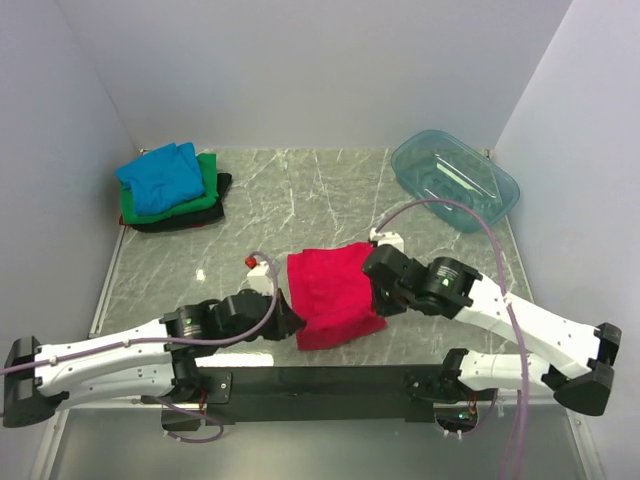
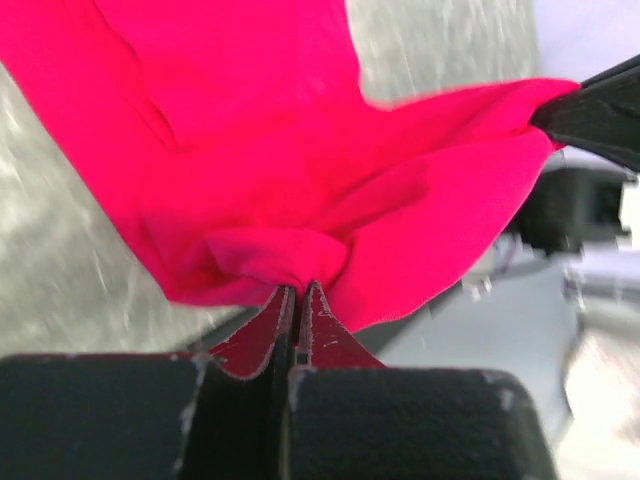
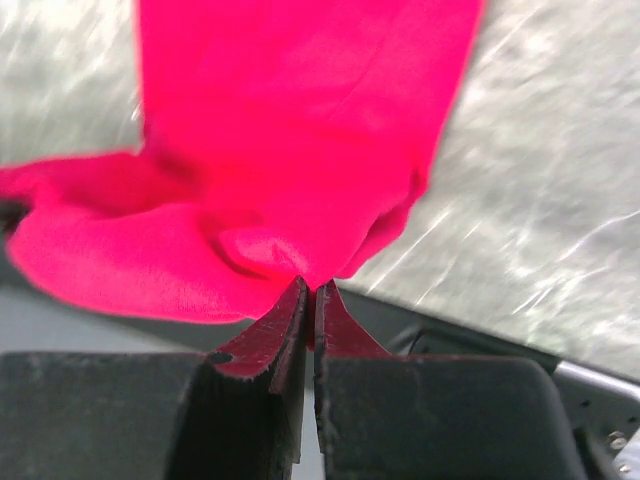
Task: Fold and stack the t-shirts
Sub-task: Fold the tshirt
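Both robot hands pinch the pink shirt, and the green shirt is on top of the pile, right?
Not quite. The blue shirt is on top, with the green shirt under it; the top view shows this. The left gripper and right gripper do pinch the pink shirt.

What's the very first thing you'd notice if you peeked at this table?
The bright pink-red shirt in the middle near the front grabs the eye, pinched at each side by the left tool and the right tool, both shut on the cloth. Far back on the left is a pile of shirts, blue on top of green and black, and a see-through teal tub sits in the far right corner.
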Tool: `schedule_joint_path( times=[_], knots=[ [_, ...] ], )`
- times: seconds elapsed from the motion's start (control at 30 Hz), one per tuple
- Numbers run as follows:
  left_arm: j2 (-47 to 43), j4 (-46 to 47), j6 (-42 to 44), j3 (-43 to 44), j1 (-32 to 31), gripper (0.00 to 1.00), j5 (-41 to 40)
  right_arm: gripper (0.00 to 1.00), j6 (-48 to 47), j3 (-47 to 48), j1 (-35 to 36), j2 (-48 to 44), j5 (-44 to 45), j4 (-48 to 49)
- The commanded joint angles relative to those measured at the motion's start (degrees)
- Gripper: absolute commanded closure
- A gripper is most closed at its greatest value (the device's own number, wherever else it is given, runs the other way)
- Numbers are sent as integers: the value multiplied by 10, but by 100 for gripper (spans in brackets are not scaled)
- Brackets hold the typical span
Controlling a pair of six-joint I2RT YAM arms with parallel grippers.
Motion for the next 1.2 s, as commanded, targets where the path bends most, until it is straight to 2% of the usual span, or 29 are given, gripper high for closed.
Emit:
schedule_joint_path(
  times=[0.0,0.5,0.9,0.93,1.1,1.17],
  knots=[
    [35,54,45,44,32,100,-75,100,-43,17,-42,14,69,54],
    [131,124,141,72,206,100,14,100,-146,69,-155,135,53,149],
    [267,192,191,71,283,100,72,100,-172,76,-208,284,35,217],
    [284,219,199,70,288,100,72,100,-172,77,-213,291,36,222],
    [360,223,214,118,327,100,90,100,-175,105,-241,354,39,241],
    [386,208,214,133,329,92,82,100,-175,123,-255,373,53,237]
  ],
)
